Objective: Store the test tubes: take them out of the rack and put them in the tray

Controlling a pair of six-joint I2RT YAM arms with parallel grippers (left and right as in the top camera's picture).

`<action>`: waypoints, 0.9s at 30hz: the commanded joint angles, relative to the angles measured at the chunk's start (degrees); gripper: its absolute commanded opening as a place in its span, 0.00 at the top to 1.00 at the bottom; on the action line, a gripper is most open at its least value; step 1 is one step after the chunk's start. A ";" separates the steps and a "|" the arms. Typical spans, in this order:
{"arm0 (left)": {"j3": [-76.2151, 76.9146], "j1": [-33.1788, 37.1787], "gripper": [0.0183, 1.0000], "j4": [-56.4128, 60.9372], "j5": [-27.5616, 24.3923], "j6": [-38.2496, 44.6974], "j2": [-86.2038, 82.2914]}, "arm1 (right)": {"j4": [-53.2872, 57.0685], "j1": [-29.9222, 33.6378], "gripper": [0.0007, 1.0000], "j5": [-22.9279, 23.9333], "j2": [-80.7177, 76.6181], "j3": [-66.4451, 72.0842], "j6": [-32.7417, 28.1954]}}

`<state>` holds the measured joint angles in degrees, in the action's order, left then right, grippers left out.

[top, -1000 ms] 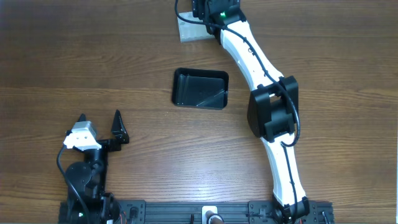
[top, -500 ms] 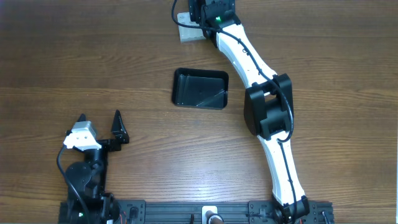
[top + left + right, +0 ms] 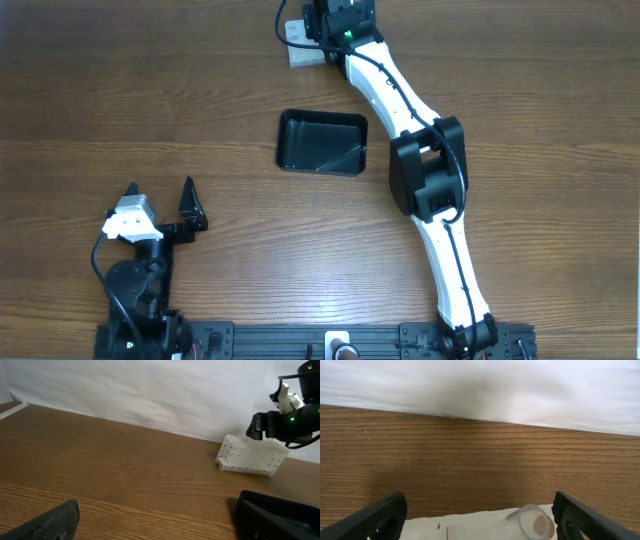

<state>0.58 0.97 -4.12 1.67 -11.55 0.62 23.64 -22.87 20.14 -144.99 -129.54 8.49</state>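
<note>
Hovering my right gripper (image 3: 479, 521) wide over the rack (image 3: 300, 52) at 12 o'clock (test tube (image 3: 535, 522) between fingers (image 3: 375, 516)), left gripper (image 3: 160, 187) spread, 8 o'clock.

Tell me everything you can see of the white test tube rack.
The rack is a white, plastic-looking block, its side dotted with rows of small holes. It sits on the wooden table at the far edge, by the white backdrop. One clear tube stands in its top, open rim up. The right gripper hovers just above, jaws open either side of that tube.
</note>
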 commanded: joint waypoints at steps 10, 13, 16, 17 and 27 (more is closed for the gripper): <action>-0.24 -0.28 0.00 -0.04 -0.59 0.68 -0.39 | -0.50 -0.48 0.50 0.52 -1.29 -0.85 -0.46; -0.24 -0.28 0.00 -0.04 -0.59 0.68 -0.39 | -0.50 -0.48 0.67 0.52 -1.29 -0.85 -0.46; -0.24 -0.28 0.00 -0.04 -0.59 0.68 -0.39 | -0.50 -0.52 0.69 0.52 -1.29 -0.85 -0.46; -0.24 -0.28 0.00 -0.04 -0.59 0.68 -0.39 | -0.50 -0.55 0.69 0.52 -1.29 -0.85 -0.46; -0.24 -0.28 0.00 -0.04 -0.59 0.68 -0.39 | -0.72 -0.63 0.69 0.96 -0.04 -0.92 -0.46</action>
<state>0.58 0.97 -4.10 1.67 -11.55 0.62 23.11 -22.98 20.38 -145.51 -129.54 7.75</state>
